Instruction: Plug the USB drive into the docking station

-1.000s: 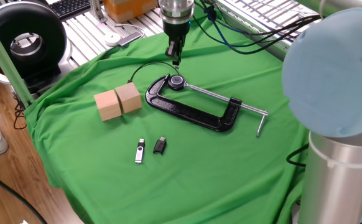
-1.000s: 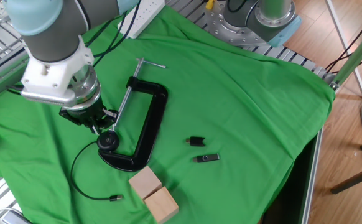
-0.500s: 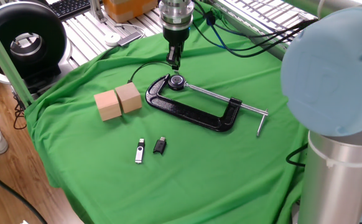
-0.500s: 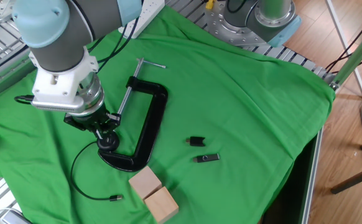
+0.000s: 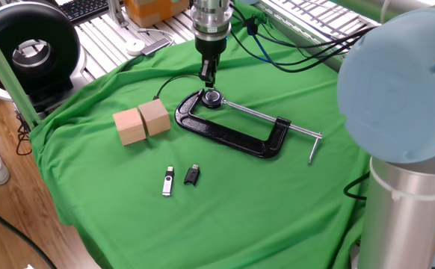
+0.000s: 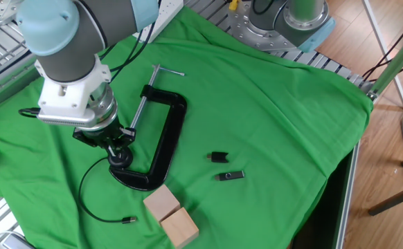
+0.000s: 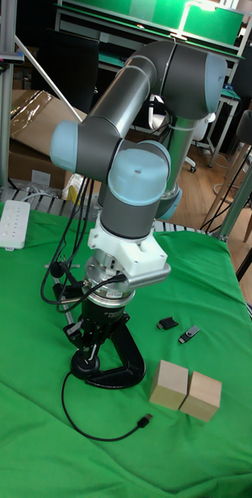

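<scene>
Gripper poised over the round cabled device in the clamp, USB drive untouched on the cloth

Nearest in one fixed view, the silver USB drive (image 5: 167, 181) lies flat on the green counter (image 5: 277, 194) just beside a small black dongle (image 5: 192, 175), well apart from the arm; further back sit two wooden blocks (image 5: 143, 122), then the black C-clamp (image 5: 232, 128). Beyond it the gripper (image 5: 208, 75) points straight down above the round cabled device, its fingers (image 5: 205, 72) looking narrow and empty.

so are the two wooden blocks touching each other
Touching. One fixed view shows the wooden blocks pressed side by side with no green cloth between them.
</scene>
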`<state>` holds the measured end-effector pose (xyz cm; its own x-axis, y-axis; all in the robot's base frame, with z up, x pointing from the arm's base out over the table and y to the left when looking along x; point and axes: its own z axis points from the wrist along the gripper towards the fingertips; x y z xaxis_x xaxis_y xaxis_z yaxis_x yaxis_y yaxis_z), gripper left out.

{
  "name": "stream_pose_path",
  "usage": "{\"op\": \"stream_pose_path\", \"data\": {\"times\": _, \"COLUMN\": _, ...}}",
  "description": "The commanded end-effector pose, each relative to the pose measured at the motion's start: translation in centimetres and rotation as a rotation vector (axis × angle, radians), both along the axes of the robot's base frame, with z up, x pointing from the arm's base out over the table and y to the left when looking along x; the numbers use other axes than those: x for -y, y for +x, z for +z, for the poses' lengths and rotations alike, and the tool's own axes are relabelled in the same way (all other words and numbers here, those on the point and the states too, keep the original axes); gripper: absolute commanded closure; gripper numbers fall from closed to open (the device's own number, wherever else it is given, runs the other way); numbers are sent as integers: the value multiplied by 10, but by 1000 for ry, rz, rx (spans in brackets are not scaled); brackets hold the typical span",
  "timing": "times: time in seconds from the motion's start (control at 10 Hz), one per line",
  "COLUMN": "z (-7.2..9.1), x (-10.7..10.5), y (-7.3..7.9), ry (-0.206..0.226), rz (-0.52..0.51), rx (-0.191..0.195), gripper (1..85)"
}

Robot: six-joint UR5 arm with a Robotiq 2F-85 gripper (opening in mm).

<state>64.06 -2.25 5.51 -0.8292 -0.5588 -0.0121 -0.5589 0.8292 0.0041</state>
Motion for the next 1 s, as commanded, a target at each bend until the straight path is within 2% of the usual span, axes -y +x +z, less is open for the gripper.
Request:
{"op": "stream_pose_path", "data": {"times": 0.0, "z": -1, "x": -1, "y": 0, "ry": 11, "rz": -6, "rx": -1, "gripper": 840}}
{"op": "stream_pose_path", "data": {"times": 0.2, "z": 6, "x": 2, "y": -4, "ry": 17, "rz": -9, "rx": -11, "gripper": 840}}
{"op": "stream_pose_path", "data": {"times": 0.5, "z": 7, "x": 4, "y": -11, "ry": 10, "rz": -38, "rx": -41, "gripper": 840}}
{"op": "stream_pose_path", "data": {"times": 0.6, "z": 7, "x": 0, "y": -13, "ry": 24, "rz": -44, "rx": -47, "gripper": 840}}
{"op": "stream_pose_path", "data": {"times": 0.8, "z": 7, "x": 11, "y": -15, "ry": -16, "rz": -69, "rx": -54, "gripper": 840}}
{"op": "stream_pose_path", "data": {"times": 0.9, "z": 7, "x": 11, "y": -17, "ry": -19, "rz": -89, "rx": -65, "gripper": 840}}
